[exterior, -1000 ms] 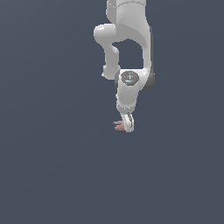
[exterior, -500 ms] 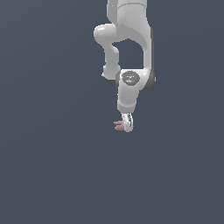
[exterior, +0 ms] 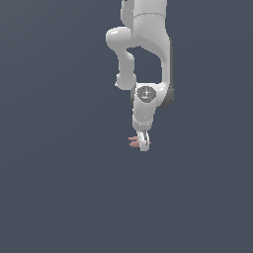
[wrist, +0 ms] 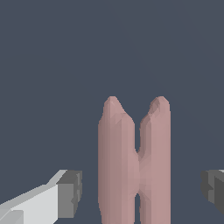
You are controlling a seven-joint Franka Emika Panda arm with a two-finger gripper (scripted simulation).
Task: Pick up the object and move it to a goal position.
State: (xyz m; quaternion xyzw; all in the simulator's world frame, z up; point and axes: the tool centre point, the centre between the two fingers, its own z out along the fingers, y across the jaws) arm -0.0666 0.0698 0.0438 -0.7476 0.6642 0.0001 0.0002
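Object [wrist: 133, 162], small, flat, pinkish-red and two-lobed, lies between the grey pads [wrist: 70, 193] of the white end effector [exterior: 143, 144], touching neither. End effector spread open, pointing down under the white arm [exterior: 148, 59].

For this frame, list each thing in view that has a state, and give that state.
White end effector: open, its dark grey pads standing apart from the object on both sides.
Small pinkish-red lobed object: between the pads, not clamped; in the exterior view it shows at the end effector's tip. Whether it rests on the surface cannot be told.
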